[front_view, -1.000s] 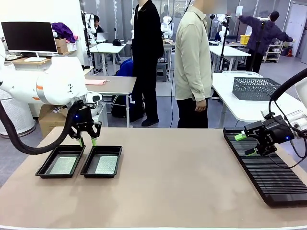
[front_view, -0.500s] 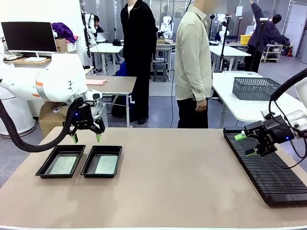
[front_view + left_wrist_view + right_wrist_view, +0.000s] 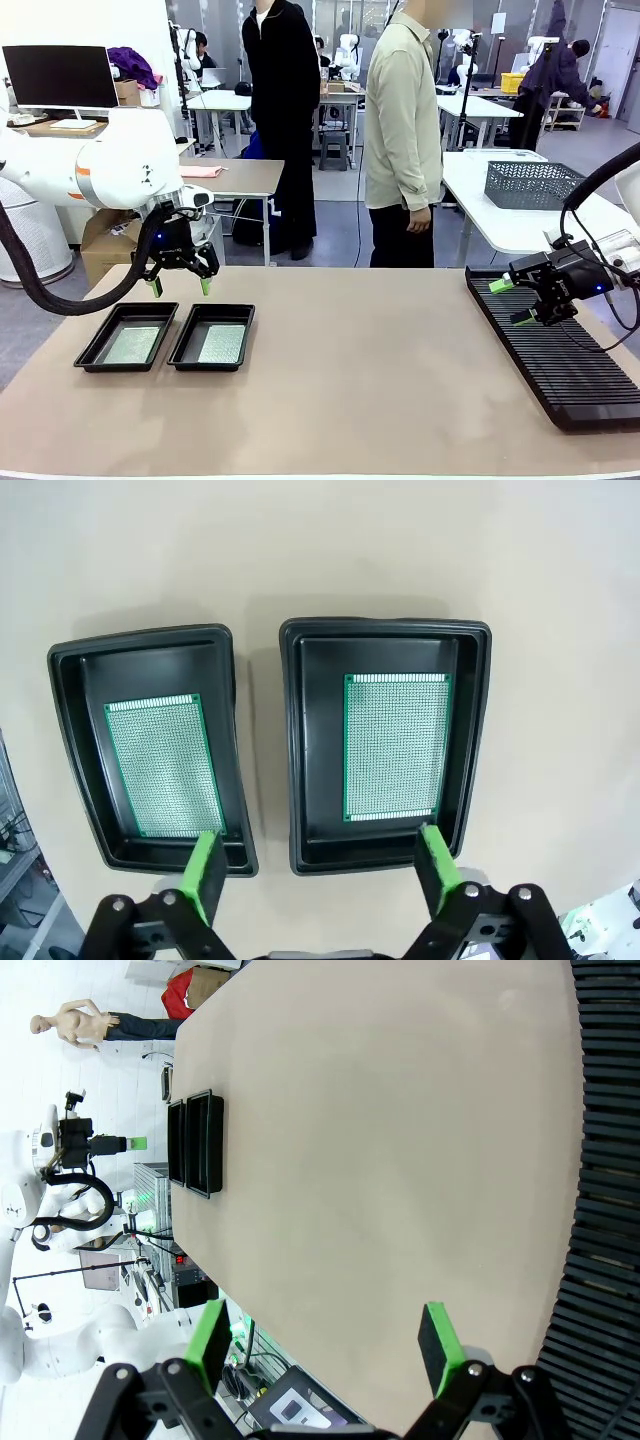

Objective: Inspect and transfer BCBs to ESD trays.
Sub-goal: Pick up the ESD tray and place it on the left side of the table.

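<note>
Two black ESD trays sit side by side at the table's left: the left tray (image 3: 90, 350) (image 3: 70, 710) and the right tray (image 3: 185, 345) (image 3: 470, 720). Each holds one green BCB lying flat: one BCB (image 3: 131, 345) (image 3: 163, 767) in the left tray, another BCB (image 3: 221, 343) (image 3: 395, 746) in the right tray. My left gripper (image 3: 179, 287) (image 3: 320, 865) hangs open above the trays' far rims, holding nothing. My right gripper (image 3: 509, 303) (image 3: 325, 1340) stands open at the table's right, over the far-left part of the ribbed rack, with nothing between its fingers.
A long black ribbed rack (image 3: 560, 365) (image 3: 605, 1160) lies along the table's right side. A person in a pale shirt (image 3: 400, 130) stands at the far edge, hands down. The tan tabletop (image 3: 350, 380) stretches bare between trays and rack.
My left gripper has risen from low over the trays and its fingers have spread wide. The right arm has not moved. A person in black behind has walked leftward.
</note>
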Available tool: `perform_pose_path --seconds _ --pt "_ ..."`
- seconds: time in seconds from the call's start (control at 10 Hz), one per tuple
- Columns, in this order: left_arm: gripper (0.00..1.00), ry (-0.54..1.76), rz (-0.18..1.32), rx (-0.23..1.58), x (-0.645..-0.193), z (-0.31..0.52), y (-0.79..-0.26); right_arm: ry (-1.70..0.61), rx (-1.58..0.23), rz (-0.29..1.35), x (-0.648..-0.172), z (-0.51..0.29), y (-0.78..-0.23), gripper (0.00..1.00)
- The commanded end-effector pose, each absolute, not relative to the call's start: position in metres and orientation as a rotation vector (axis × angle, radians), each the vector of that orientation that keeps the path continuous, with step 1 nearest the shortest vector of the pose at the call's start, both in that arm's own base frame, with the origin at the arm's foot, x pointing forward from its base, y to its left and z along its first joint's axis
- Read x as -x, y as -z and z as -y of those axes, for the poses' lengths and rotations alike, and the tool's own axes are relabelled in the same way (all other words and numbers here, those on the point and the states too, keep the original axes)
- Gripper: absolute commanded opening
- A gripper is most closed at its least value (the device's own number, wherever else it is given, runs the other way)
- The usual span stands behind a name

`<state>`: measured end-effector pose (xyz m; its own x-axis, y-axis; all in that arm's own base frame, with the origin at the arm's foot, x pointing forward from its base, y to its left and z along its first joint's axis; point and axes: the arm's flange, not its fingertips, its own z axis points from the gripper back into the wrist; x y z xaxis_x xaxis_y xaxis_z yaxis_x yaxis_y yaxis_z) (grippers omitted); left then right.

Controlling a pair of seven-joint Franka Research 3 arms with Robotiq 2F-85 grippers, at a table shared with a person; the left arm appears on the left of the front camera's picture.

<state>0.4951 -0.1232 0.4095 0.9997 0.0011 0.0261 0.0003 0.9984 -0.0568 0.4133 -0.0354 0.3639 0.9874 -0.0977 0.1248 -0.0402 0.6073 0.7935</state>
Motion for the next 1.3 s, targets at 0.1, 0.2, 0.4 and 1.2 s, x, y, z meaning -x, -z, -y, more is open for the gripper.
perform_pose_path --seconds 0.1,0.2,0.4,1.2 --pt "1.0 -0.01 0.031 0.057 -0.4943 0.123 -0.408 0.058 -0.908 0.165 -0.4133 0.034 -0.3652 1.0" --pt "1.0 -0.01 0.031 0.057 -0.4943 0.123 -0.408 0.058 -0.908 0.165 -0.4133 0.034 -0.3652 1.0" --pt "1.0 -0.01 0.031 0.057 -0.4943 0.123 -0.408 0.058 -0.908 0.165 -0.4133 0.034 -0.3652 1.0" --pt "1.0 -0.01 0.031 0.057 -0.4943 0.123 -0.408 0.058 -0.908 0.165 -0.4133 0.034 -0.3652 1.0"
